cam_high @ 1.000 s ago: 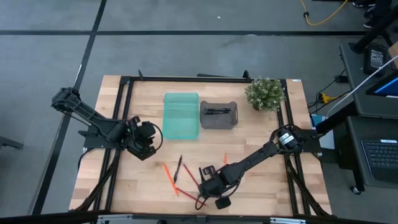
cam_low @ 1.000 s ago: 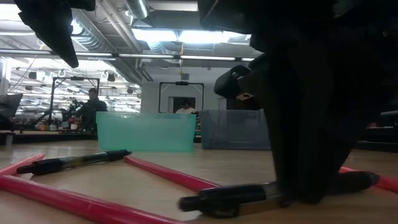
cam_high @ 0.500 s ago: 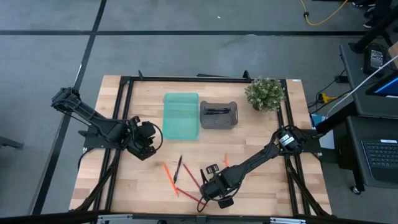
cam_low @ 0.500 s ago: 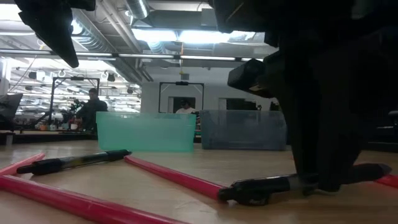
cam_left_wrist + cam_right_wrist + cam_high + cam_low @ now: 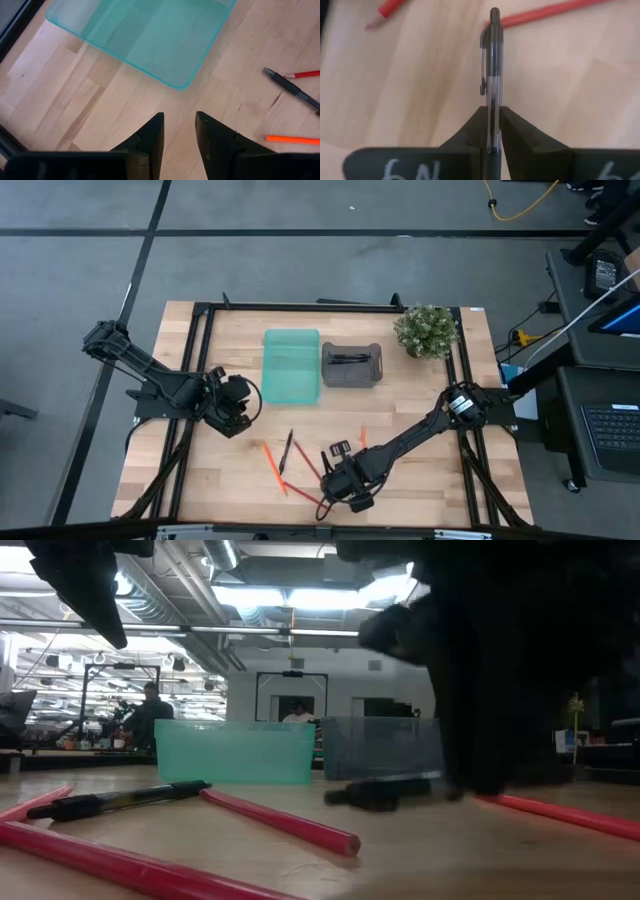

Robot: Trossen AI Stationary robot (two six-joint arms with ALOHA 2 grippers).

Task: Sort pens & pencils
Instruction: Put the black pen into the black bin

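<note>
1. Near the bench (image 5: 420, 470) front edge, right end effector (image 5: 338, 480) pinches a black pen (image 5: 491, 75) between its fingers (image 5: 512, 132); pen lifted just clear of the wood in the low view.
2. Beside it on the bench: loose pencils (image 5: 272, 464), orange and red, plus a second pen (image 5: 287, 451) lying among them.
3. Left end effector (image 5: 237, 405) hovers to the left, well apart from the sticks, fingers (image 5: 152, 135) spread, nothing between them.
4. Farther back: teal bin (image 5: 291, 366); grey bin (image 5: 352, 366) just beside it, with dark sticks inside.
5. Far right corner: plant (image 5: 427, 330).
</note>
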